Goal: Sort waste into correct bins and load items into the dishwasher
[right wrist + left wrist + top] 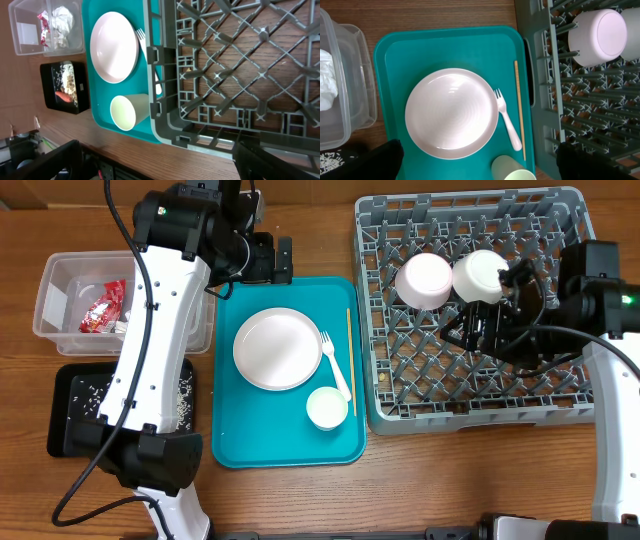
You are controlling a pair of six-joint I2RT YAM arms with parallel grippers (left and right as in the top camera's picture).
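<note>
plate (277,349) open above, bowls (425,281) block rack (420,375) rear

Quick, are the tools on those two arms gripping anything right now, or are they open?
Left tool: open, holding nothing.
Right tool: open, holding nothing.

My view, partial: black tray (68,395) half under the left arm (165,310), cup (512,169) cropped at left-wrist bottom edge.
</note>
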